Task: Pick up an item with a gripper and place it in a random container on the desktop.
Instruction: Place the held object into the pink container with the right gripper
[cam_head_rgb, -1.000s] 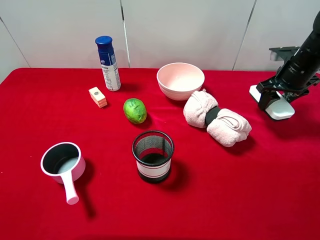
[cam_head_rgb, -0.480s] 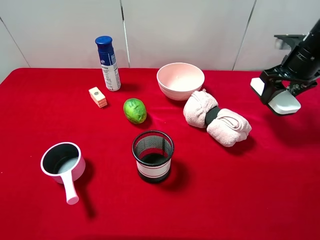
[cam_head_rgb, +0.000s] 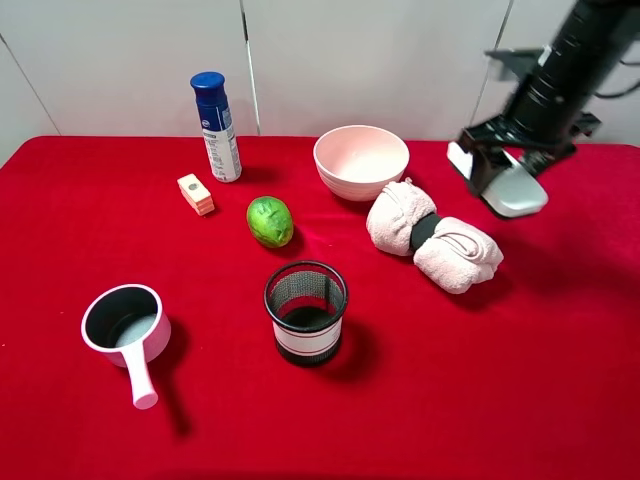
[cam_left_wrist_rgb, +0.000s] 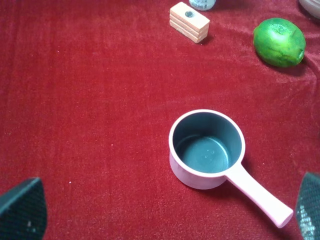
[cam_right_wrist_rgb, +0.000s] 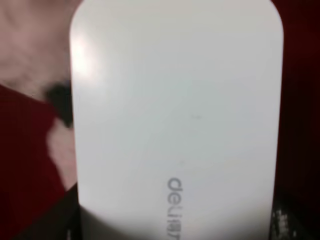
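My right gripper (cam_head_rgb: 503, 175) is shut on the flat white block (cam_head_rgb: 512, 190) and holds it in the air above the red desktop (cam_head_rgb: 560, 350), to the right of the pale pink bowl (cam_head_rgb: 361, 162). The block fills the right wrist view (cam_right_wrist_rgb: 175, 115), with grey lettering on it. The bowl stands empty at the back middle. My left gripper (cam_left_wrist_rgb: 160, 212) is open: only its two dark fingertips (cam_left_wrist_rgb: 22, 207) show at the corners of the left wrist view, above the pink saucepan (cam_left_wrist_rgb: 207, 150). The left arm is out of the exterior view.
A rolled pink towel (cam_head_rgb: 433, 238) lies right of the bowl, under the held block. A black mesh cup (cam_head_rgb: 305, 311), a green lime (cam_head_rgb: 269, 221), a small orange-cream block (cam_head_rgb: 195, 193), a blue-capped bottle (cam_head_rgb: 217, 127) and the pink saucepan (cam_head_rgb: 125, 325) stand on the cloth.
My right gripper has lifted the white block and carried it left, from the table's right edge toward the towel and bowl. Nothing else has moved.
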